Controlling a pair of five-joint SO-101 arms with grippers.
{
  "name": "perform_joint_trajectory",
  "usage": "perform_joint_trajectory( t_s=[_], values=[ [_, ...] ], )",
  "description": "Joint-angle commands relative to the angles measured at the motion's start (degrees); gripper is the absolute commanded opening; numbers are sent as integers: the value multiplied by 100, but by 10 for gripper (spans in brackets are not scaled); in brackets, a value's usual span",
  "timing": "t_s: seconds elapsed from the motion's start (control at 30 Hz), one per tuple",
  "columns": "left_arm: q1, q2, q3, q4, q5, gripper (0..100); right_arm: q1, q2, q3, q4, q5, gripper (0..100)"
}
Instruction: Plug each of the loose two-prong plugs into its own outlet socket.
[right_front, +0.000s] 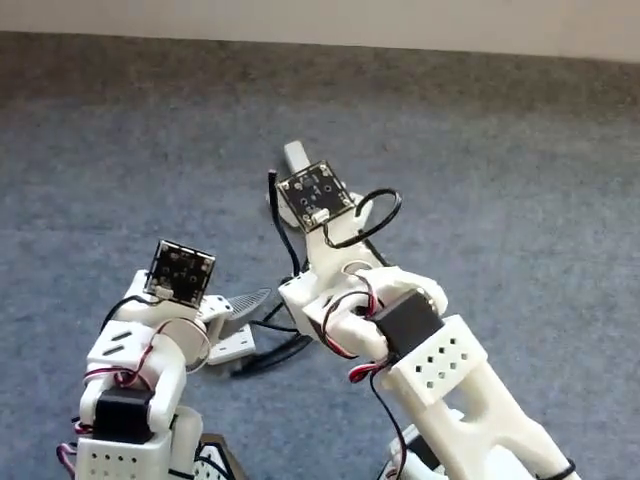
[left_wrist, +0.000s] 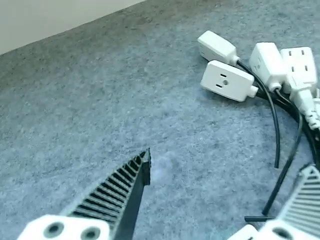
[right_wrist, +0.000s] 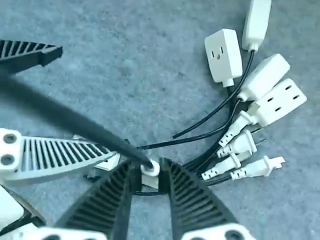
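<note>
Two-prong plugs are found loose on the bench, bunched with their black cords just beside the outlet sockets, so the task is judged to be near its start. At least three plugs are seen with bare prongs, and no socket is clearly filled. Whether one further plug is seated in the nearest socket cannot be told.

On the left, the left claw is held spread wide above a white socket block and black cords. Nothing is caught between its fingers, and the other sockets are kept apart from it. Between the two arms, a loop of black cord is seen in the high view. On the right, the right claw is pressed together on a small white cord end, taken to be one of the plugs, from which a black cord is led up past the camera. That piece is held high, clear of the bench and well short of the sockets, so its insertion is judged not yet done.

The plugs are shown as white moulded pieces with ribbed necks and two thin, flat metal prongs. The sockets are seen as white blocks with slotted faces turned up, each joined to its own black cord.
</note>
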Motion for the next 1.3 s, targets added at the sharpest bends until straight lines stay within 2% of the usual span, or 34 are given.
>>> perform_joint_trajectory(
  t_s=[0.0,0.13,0.37,0.5,0.6,0.73,0.93,1.07,1.27],
  values=[
    [-101,-40,-22,-141,9,421,101,-171,-286,13,79,5],
    [-154,-48,-84,-141,18,421,110,-154,-119,-207,343,5],
    [-1578,119,-426,-149,79,421,31,-154,1033,-1657,1371,5],
    [-2044,1349,-971,-149,378,421,-312,-145,1147,-1719,1574,5],
    [-2149,2870,-2088,-53,422,421,-532,-145,1147,-1736,1776,5],
    [-2396,5156,-4154,888,378,421,-637,-145,1147,-1824,1890,5],
    [-3160,8259,-7758,2048,229,421,-637,242,1156,-2097,1864,5],
    [-3670,9859,-9763,2778,79,421,-655,752,1156,-2396,1846,5],
    [-4462,11574,-11530,2971,-299,421,-1138,1244,1033,-2571,1890,5]
  ],
)
